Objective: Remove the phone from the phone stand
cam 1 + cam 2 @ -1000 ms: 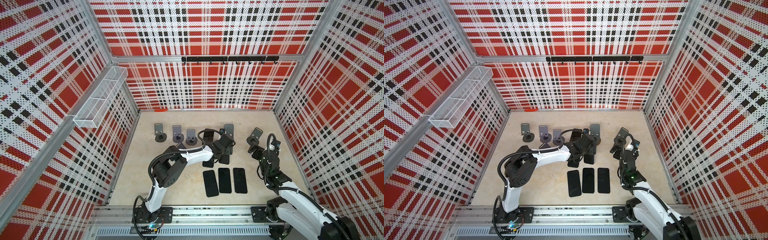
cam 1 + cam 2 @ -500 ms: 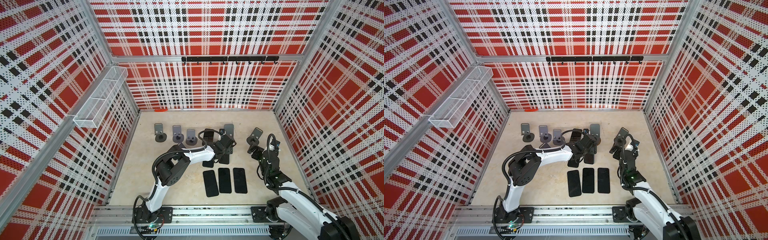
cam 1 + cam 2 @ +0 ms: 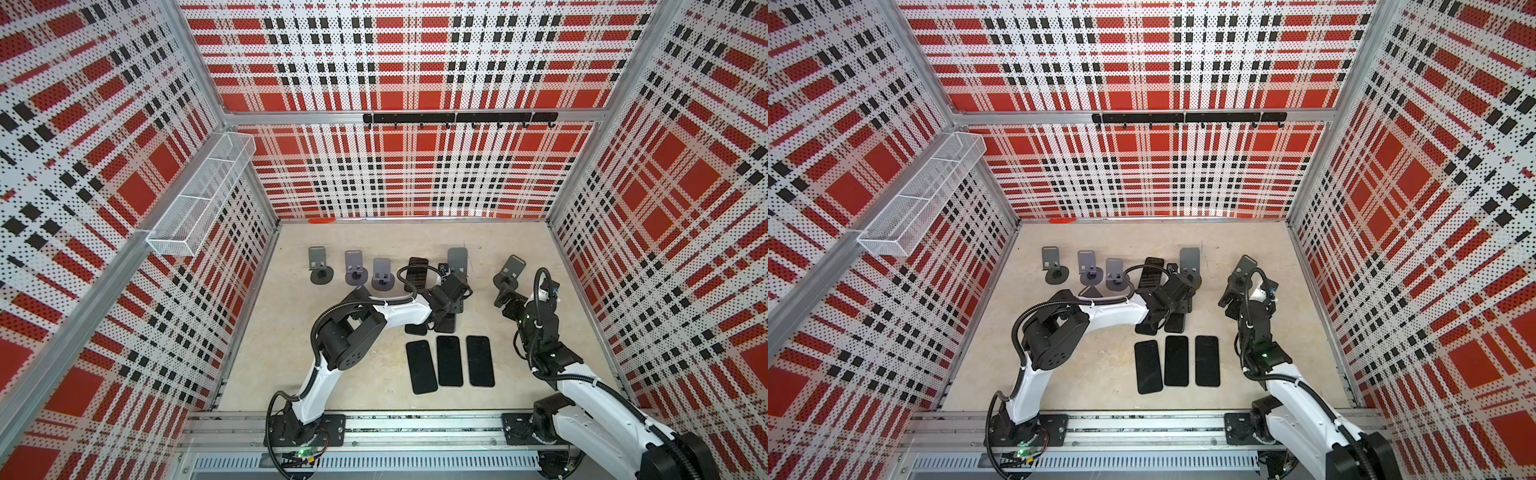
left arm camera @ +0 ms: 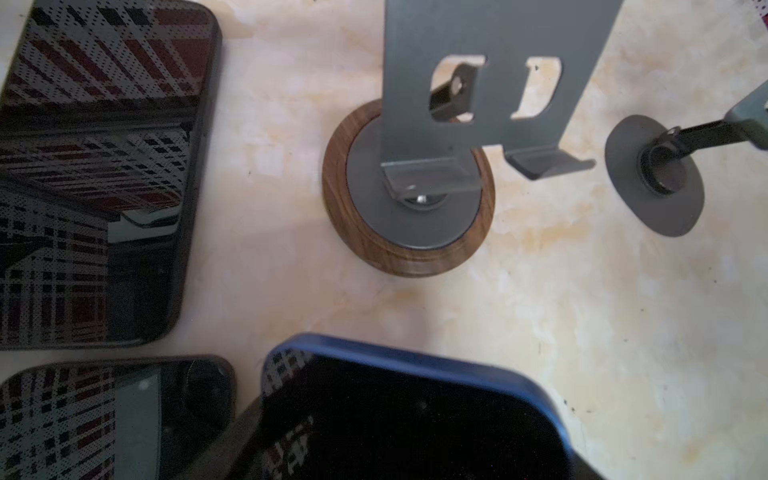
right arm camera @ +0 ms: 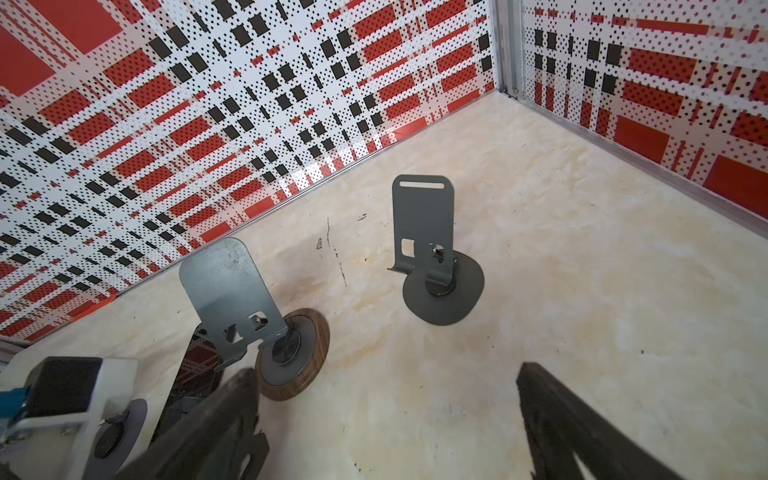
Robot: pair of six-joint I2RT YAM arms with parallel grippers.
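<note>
holding: left gripper is clamped on the blue-edged, dark-screened phone, held low over the beige marbled tabletop.
just changed: the left jaws have kept their width over the last second; the grip reads as settled now.
task thing: the phone hangs just beside the grey metal phone stand on a round walnut-wood base, on its near-edge side and not touching it. both ledges of the stand are bare.
meaning: judged, the removal itself is done. what remains is to lay the phone down flat.
versus earlier frame: in both top views the left gripper sits in almost the same spot by the stand; only the elbow has shifted slightly. right arm unmoved.
right gripper: jaws wide apart, empty, hovering toward the right edge.
already down: three flat black phones in a row toward the near edge, same places as before.
unsure: a lone black phone nearer the far edge looks propped on another stand; cannot confirm.
</note>
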